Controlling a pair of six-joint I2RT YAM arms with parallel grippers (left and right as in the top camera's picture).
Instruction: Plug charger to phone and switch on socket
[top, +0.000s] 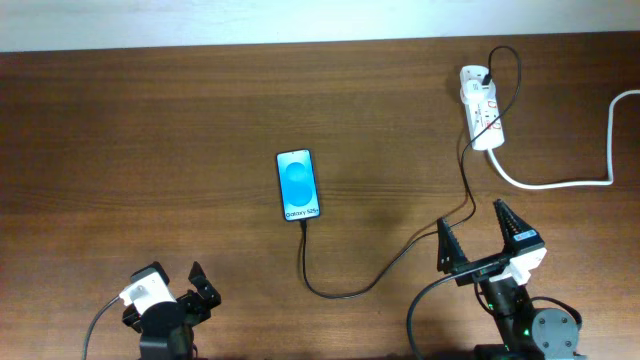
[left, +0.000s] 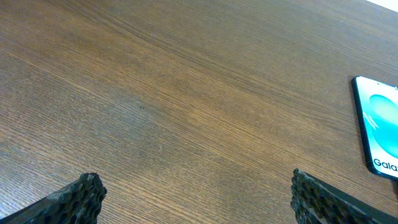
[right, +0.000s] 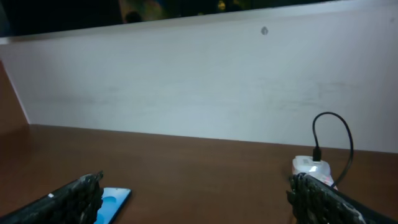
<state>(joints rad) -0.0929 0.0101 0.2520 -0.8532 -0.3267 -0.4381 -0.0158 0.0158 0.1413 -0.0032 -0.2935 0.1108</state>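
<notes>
Well to the left of the phone (top: 298, 184) and nearer the front edge of the desk (top: 150, 130), the left pincer (left: 196, 180) hangs over bare wood with its fingers spread wide and nothing between them; its wrist view catches only one edge of the phone at the right border. The phone lies flat, face up, its blue screen lit and a dark text line at its near end. From that near short end the charger (top: 302, 250) comes away as a thin black cable. It dips toward the front of the desk, bends right of the phone and climbs diagonally toward the socket (top: 481, 108). To the right of the phone and near the front edge is the right pincer (top: 470, 215), also spread apart and pinching nothing. From overhead the cable crosses the gap between its fingertips, though whether it touches either finger cannot be told. Farther right of the phone and toward the back of the desk lies the socket, a white strip with red switch marks. The charger's black plug (top: 486, 76) sits at its far end with the cable looping above it. A thick white cord (top: 560, 184) leaves the socket's near end, runs right, then turns toward the back.
</notes>
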